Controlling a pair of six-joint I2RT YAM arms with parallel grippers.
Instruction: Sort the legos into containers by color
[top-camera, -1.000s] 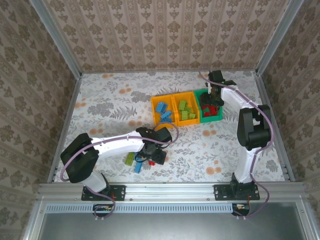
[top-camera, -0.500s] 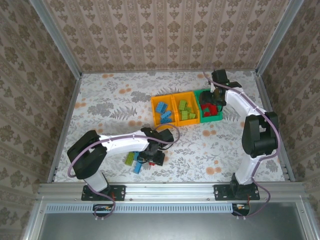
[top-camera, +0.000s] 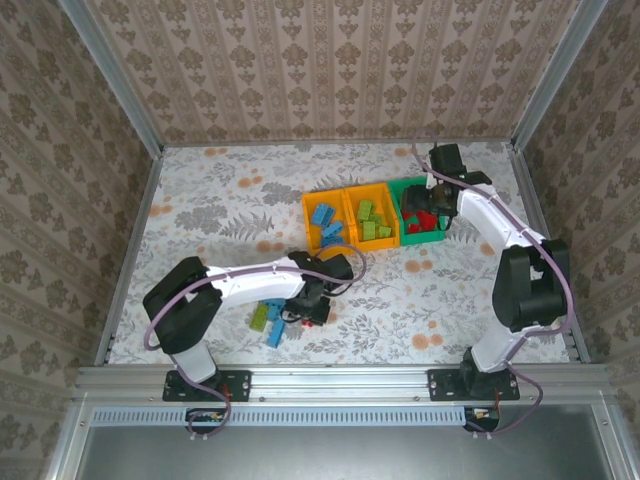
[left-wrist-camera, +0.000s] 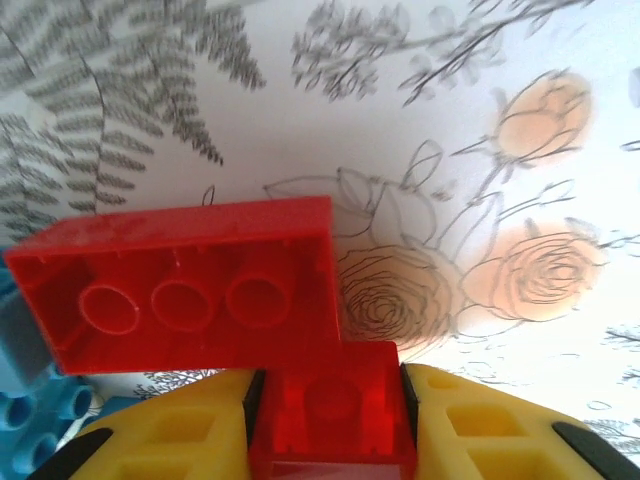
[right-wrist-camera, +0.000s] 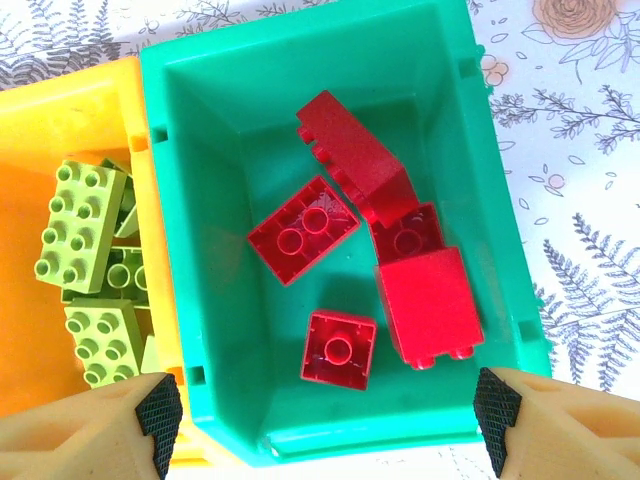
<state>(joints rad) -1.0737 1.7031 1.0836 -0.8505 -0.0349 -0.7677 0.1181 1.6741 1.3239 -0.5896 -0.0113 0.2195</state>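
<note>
My left gripper (left-wrist-camera: 332, 440) is shut on a small red lego (left-wrist-camera: 332, 415), its yellow fingers (left-wrist-camera: 170, 440) pressing both sides. A long red lego (left-wrist-camera: 180, 290) lies upside down just ahead, touching it, and a blue lego (left-wrist-camera: 25, 420) sits at the left edge. From above, the left gripper (top-camera: 312, 305) is low over the table beside a lime lego (top-camera: 260, 317) and a blue lego (top-camera: 276, 333). My right gripper (right-wrist-camera: 328, 410) hangs open over the green container (right-wrist-camera: 200, 200), which holds several red legos (right-wrist-camera: 338, 347). Lime legos (right-wrist-camera: 80, 230) fill the orange container (right-wrist-camera: 40, 130) next to it.
The three joined containers (top-camera: 424, 240) stand in a row at the middle back of the flowered table (top-camera: 220, 200), the left orange one (top-camera: 308, 222) holding blue legos. Patterned walls and metal rails close in the table on three sides.
The left gripper's fingers have closed onto the small red lego. The right gripper has drifted slightly right over the green container and opened a little wider.
</note>
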